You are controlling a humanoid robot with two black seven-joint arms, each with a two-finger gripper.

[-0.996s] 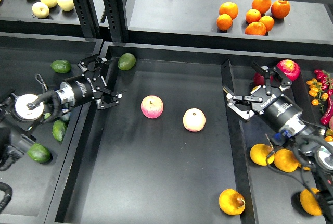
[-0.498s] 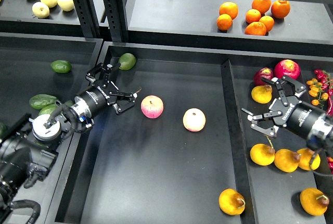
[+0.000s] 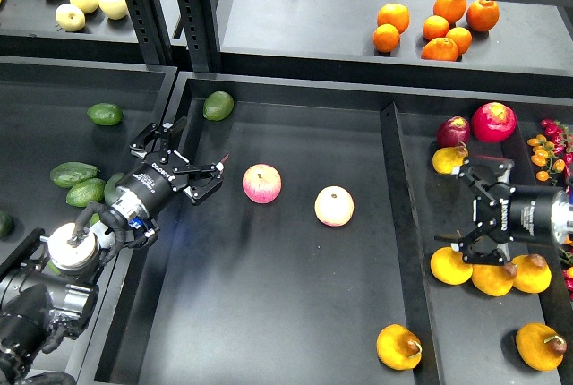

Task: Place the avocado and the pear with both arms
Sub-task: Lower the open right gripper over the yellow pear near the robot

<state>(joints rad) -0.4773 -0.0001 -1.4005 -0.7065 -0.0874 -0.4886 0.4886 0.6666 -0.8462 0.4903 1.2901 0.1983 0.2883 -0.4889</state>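
Head view: left gripper (image 3: 183, 166) gapes wide and empty over the middle tray (image 3: 269, 313); right gripper (image 3: 482, 215) is spread, empty, beside the pears. Avocado (image 3: 218, 105) — dark, smooth, likely slippery, grip its broad middle — lies at the tray's far-left corner. Pear (image 3: 398, 346) — golden, brown-stemmed, firm — sits front-right.

dark green avocado (image 3: 218, 105), golden orange-yellow pear (image 3: 398, 346), pink-and-yellow apples (image 3: 261, 183)
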